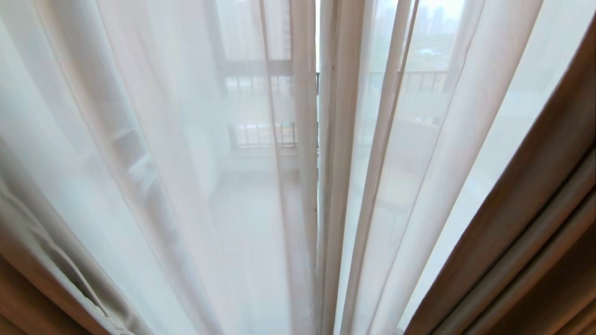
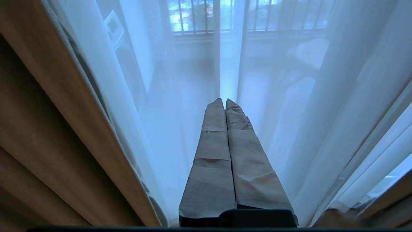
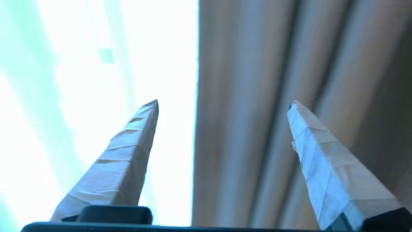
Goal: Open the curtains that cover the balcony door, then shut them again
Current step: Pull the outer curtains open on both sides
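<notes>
Tapered end effector fingers (image 3: 128, 161) in creased grey tape, black bases.

White see-through sheers (image 1: 186, 186) hang drawn shut, their edges meeting in the middle; brownish pleated drapes (image 3: 257, 112) sit bunched at both sides, one fold right in front of the right hand.

Barred railing (image 1: 260, 83) and balcony floor (image 1: 251, 223) dimly visible outside

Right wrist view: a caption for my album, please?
Open end effector faces the brown drape's edge beside bright window light.
</notes>
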Tool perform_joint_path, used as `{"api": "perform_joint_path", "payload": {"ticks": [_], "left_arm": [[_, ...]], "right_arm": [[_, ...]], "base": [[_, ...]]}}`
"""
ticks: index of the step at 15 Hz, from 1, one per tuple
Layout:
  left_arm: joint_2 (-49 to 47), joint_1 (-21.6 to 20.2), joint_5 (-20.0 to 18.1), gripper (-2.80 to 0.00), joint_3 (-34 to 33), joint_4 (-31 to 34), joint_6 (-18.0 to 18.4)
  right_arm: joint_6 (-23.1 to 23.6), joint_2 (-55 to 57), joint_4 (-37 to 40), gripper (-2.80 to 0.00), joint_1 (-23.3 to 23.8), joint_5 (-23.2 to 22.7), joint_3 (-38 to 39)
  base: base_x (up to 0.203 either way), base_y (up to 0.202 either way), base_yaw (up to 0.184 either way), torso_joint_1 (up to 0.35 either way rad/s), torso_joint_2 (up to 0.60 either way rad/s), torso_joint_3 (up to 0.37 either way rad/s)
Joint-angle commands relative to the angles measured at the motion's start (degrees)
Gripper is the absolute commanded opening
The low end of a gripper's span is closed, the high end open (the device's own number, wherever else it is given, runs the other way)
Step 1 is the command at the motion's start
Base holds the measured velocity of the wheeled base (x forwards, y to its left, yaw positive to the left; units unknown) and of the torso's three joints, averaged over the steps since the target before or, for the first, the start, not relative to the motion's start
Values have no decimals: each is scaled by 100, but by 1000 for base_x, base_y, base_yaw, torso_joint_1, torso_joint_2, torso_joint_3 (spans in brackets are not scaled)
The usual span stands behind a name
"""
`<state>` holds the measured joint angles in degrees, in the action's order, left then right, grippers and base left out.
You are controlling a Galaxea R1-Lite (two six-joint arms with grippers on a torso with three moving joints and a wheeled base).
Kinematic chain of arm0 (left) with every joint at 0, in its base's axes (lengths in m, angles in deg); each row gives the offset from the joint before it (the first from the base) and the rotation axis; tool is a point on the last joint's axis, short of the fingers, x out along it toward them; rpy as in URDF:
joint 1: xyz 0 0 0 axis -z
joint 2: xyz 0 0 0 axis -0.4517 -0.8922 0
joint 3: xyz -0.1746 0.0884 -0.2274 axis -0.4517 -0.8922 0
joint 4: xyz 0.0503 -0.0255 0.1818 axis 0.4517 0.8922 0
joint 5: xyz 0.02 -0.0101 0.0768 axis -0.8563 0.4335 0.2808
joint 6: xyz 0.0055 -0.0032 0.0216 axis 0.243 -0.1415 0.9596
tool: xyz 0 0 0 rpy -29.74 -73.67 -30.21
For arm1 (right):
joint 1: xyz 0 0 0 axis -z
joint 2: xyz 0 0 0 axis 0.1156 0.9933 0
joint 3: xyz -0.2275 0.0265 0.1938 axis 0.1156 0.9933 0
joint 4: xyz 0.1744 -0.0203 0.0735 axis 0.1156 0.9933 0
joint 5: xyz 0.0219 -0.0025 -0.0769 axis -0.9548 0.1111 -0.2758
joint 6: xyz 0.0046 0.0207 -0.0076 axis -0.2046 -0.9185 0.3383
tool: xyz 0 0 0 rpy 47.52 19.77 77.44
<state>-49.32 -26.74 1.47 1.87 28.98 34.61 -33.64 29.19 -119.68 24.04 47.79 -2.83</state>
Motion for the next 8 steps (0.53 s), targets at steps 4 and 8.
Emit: {"api": "perform_joint_path", "payload": {"ticks": [4,8], "left_arm": [[2,4,0,-280,1,5,2],[2,-2,0,-280,5,5,2]], "right_arm": [[105,-1803,345,0,53,-9,1154],[352,-2759,1097,0,18,-2,1797]], "base": [[0,0,0,0,0,0],[0,0,0,0,0,0]]}}
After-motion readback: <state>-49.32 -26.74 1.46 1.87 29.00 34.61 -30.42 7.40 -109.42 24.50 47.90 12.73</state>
